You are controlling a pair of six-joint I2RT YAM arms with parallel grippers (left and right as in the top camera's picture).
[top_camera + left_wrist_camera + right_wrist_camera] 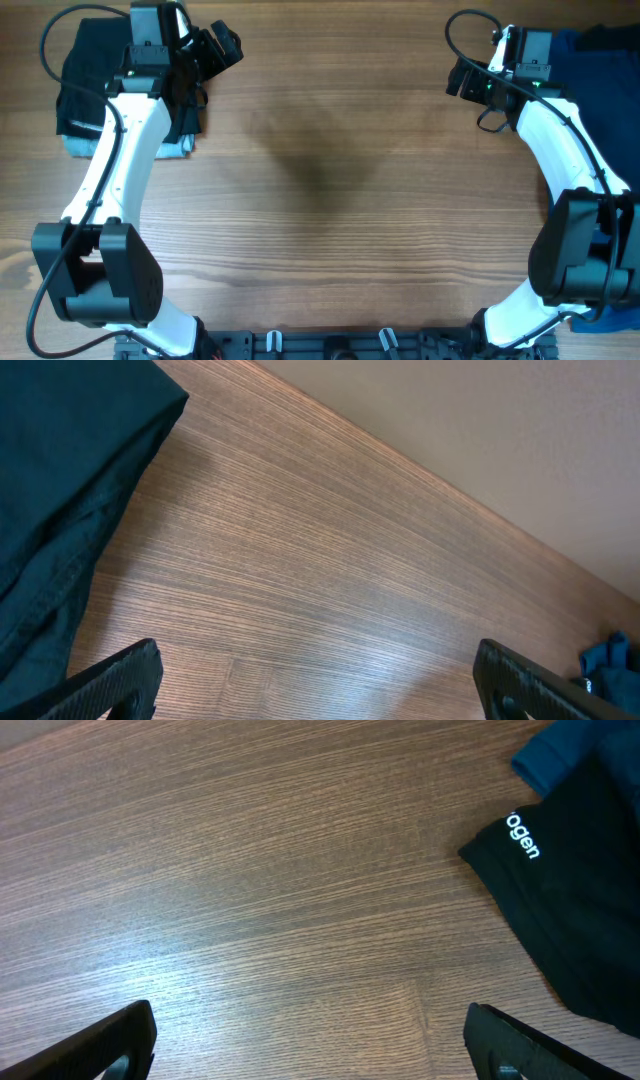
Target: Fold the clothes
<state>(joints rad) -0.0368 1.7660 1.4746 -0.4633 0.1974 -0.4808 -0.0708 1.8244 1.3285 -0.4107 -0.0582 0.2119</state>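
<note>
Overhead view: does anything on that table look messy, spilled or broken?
Nothing is spilled or broken. The dark stack sits at the far left corner of the table, a pale-blue piece peeking out beneath it. The only untidy spot is the blue and black pile at the right edge, lying loose.

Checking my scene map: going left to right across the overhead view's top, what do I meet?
Folded stack of black fabric clothes, left end effector, bare brown wooden table, right end effector, navy-blue fabric clothes heap.
</note>
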